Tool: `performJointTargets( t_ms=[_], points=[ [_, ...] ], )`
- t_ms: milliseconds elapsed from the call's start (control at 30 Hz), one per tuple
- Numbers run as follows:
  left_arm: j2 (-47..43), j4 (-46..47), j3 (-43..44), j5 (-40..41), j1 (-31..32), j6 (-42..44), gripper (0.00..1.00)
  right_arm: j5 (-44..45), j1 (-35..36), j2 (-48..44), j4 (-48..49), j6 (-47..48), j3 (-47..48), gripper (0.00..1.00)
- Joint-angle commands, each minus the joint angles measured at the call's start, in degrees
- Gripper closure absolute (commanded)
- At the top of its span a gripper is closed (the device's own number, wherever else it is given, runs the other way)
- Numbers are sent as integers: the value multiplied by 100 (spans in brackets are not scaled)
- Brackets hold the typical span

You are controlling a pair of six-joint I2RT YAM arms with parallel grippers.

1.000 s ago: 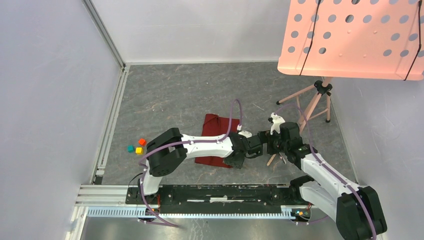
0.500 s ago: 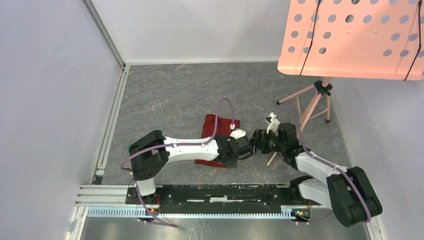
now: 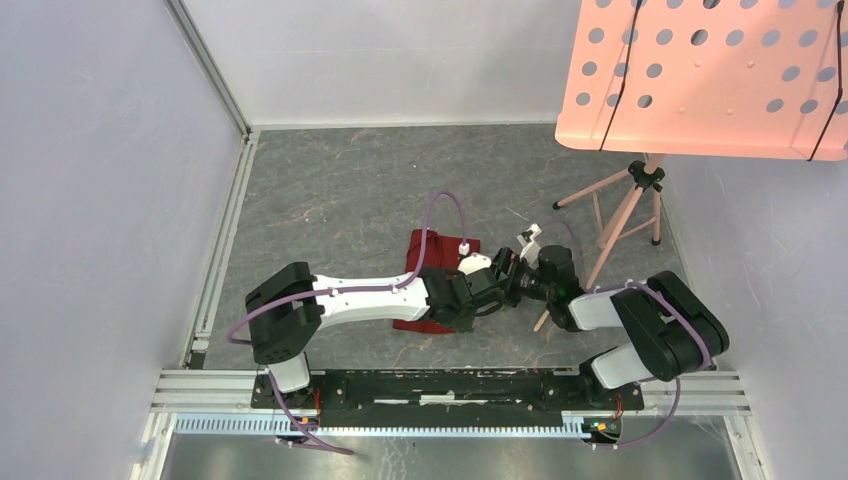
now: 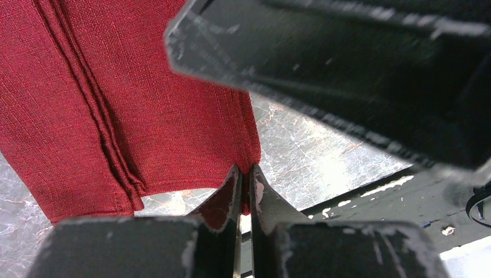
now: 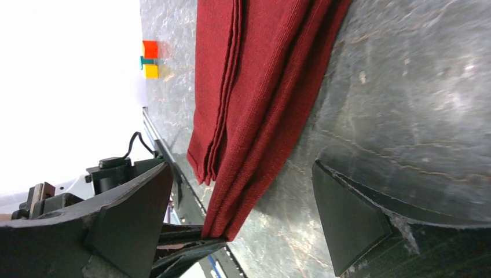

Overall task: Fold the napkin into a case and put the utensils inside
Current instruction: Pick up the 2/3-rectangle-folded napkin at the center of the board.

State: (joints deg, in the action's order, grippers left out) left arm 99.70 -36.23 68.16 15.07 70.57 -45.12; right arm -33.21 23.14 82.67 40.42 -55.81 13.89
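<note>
Here we are at the corner grab: the left tool (image 4: 246, 185) is pinched tight on the very corner of the napkin (image 4: 145, 104), with just a sliver of red cloth between its fingertips. The right tool (image 5: 242, 174) faces it with its jaws spread wide and nothing in them, lined up on that same corner. The napkin lies on the desk (image 3: 350, 200) with its pinched edge lifted, near the tripod (image 3: 630, 200) on the side toward the left arm's base, and its pinched corner is the one closest to the tripod's feet. To do this fold well, I'd say the left tool should lift only a little, so the top layer peels without dragging the whole stack. The right tool should close further along the same edge, so the two can carry it over evenly. With so little cloth in the pinch, a quick tug looks likely to slip it free. The cloth is dark red, coarse-woven and plain, already doubled into a long strip with several hems stacked along one side. I can't make out the utensils from here.
</note>
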Motion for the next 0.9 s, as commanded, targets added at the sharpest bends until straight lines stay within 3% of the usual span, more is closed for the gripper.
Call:
performJointTargets(
  t_ms=[0, 467, 867],
  points=[
    [-273, 143, 4, 123, -15, 197, 98, 185, 291, 282, 972, -812, -34, 5],
    [-321, 144, 5, -39, -11, 222, 98, 464, 276, 1251, 1798, -975, 208, 28],
    [-385, 119, -21, -56, -16, 228, 98, 456, -39, 1703, 1546, -522, 826, 45]
  ],
)
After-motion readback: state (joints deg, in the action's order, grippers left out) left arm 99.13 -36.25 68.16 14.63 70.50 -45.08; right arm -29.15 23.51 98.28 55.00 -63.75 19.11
